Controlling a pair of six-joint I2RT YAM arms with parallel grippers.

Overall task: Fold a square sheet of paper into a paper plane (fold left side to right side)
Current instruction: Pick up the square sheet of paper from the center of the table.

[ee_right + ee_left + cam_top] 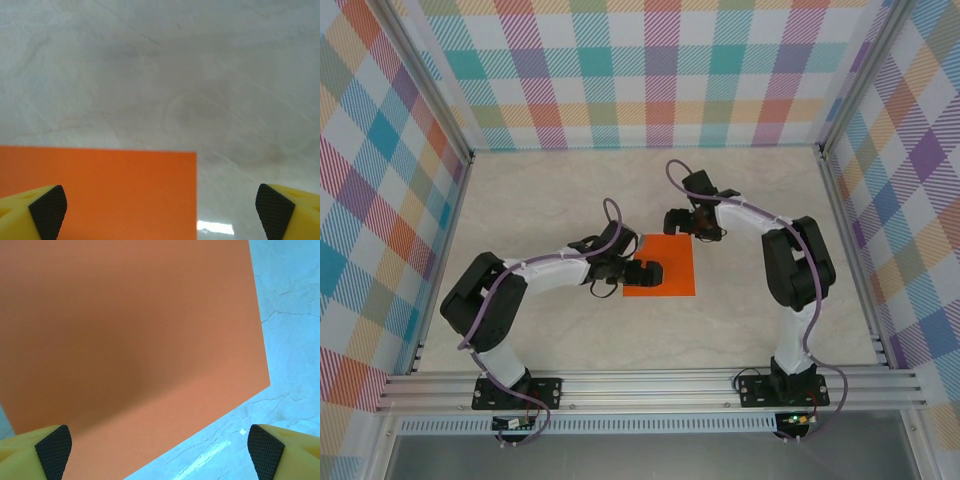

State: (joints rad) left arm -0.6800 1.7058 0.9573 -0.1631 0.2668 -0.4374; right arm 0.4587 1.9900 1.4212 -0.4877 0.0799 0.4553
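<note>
Matt orange paper [675, 262], glossy marbled table [560, 195]

Table [540, 200]: bare surface on far side, also left and right of centre; wide lanes there. Square sheet of paper [670, 268] lies flat mid-table, poses no barrier. Plaid walls [660, 70] close far, left and right sides. Aluminium rail [650, 385] bars near edge. Left gripper [650, 272] over sheet's left part, right gripper [672, 221] at sheet's far edge, near each other: tight passage between. Both sets of jaws wide apart.

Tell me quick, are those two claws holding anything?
Left gripper: open, holding nothing, over the square sheet of paper.
Right gripper: open, holding nothing.
</note>
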